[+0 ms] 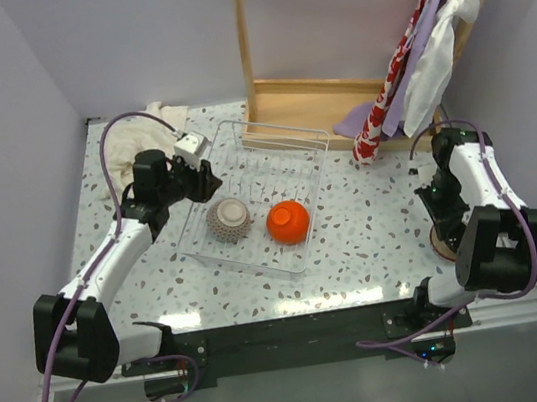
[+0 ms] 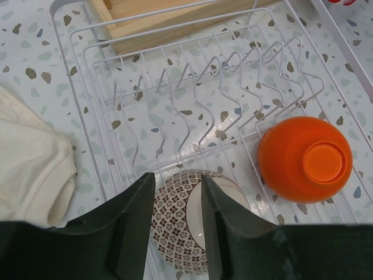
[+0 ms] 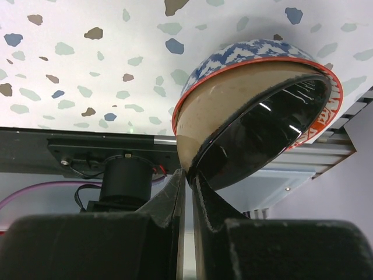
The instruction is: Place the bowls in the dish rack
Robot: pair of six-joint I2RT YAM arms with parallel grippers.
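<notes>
A cream cloth (image 2: pixel 29 169) lies bunched at the far left of the speckled table (image 1: pixel 373 226), just left of the dish rack (image 1: pixel 254 168); the left gripper (image 2: pixel 176 182) hangs over the rack's left part with its jaws apart and nothing between them; seen from the wrist, the brown-patterned bowl (image 2: pixel 180 224) shows through the gap, wider than that gap and lying below the fingers; I cannot tell whether a finger touches it; this bowl sits upside down inside the rack, near its left near corner, pale foot ring up; just to its right, also inside the rack and also upside down, sits the orange bowl (image 1: pixel 288 221), the two close but apart; the rack's upright wire tines stand on the far side of both bowls; a wooden frame (image 1: pixel 300 105) stands at the rack's far right edge; red-and-white, lilac and white cloths (image 1: pixel 417 47) hang over its slanted rail at the far right; at the near right edge of the table, well apart from the rack, the right gripper (image 3: pixel 188 174) has its jaws pinched tight on the rim of a tan bowl (image 3: pixel 245 116); that bowl is tilted, showing a dark glossy inside, and sits in a blue-patterned bowl with a red rim.
</notes>
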